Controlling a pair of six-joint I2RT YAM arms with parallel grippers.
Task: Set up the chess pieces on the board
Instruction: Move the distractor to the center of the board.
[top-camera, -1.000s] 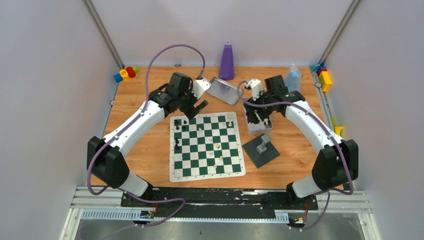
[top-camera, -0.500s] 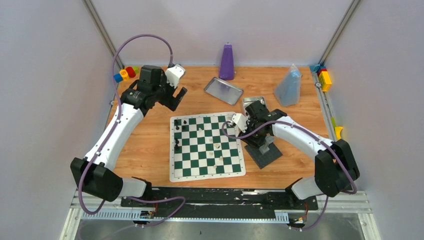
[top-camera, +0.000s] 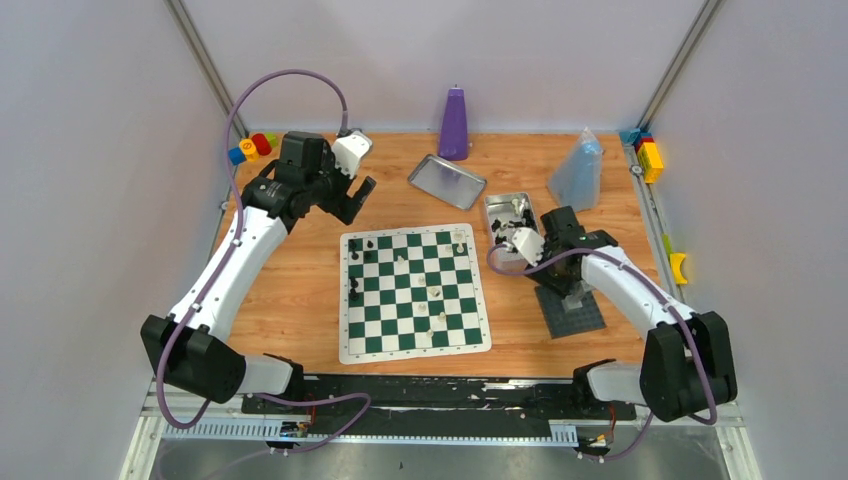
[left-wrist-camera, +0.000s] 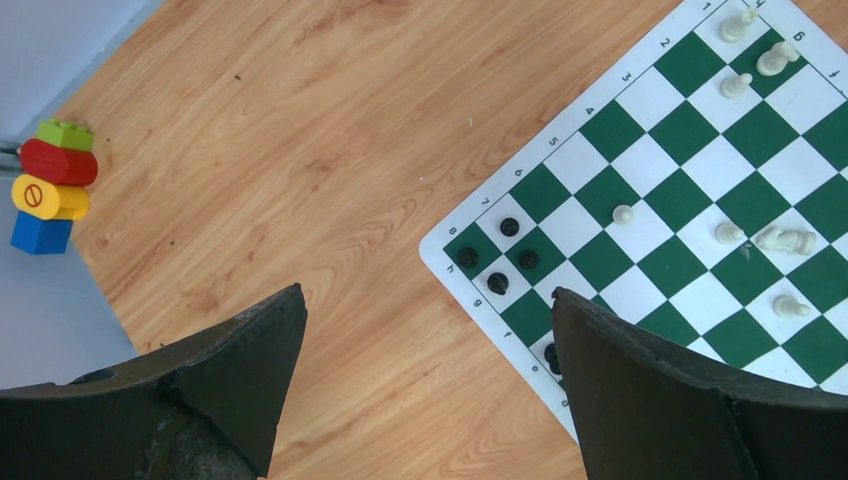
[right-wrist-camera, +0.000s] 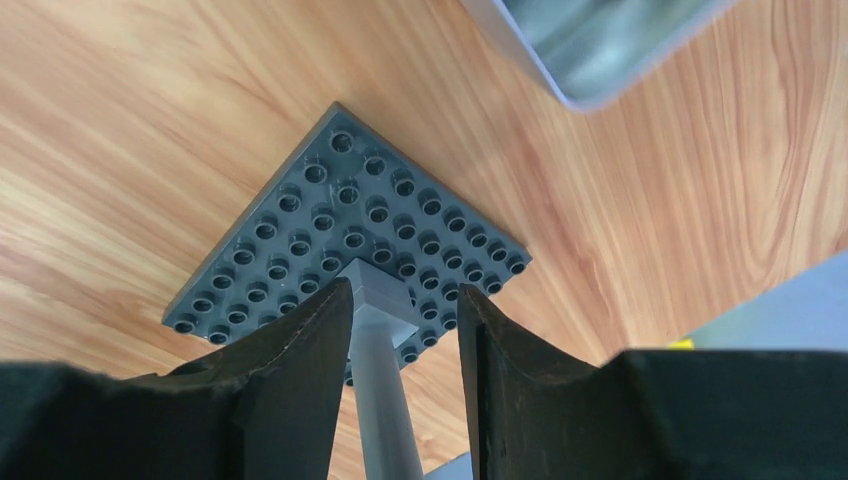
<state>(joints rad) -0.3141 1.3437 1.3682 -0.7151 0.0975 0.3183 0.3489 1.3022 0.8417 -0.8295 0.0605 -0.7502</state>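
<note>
We see black and cream chess pieces dotting the green-checked board on the woodgrain desk; left jaws gape wide, right jaws straddle, without pinching, a square grey post on the studded baseplate.

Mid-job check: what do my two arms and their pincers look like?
The left arm and right arm have white shells with black joints. A purple cable loops along each. Each wrist carries a white camera block. The left pincer and right pincer have two broad, matt black fingers.
</note>
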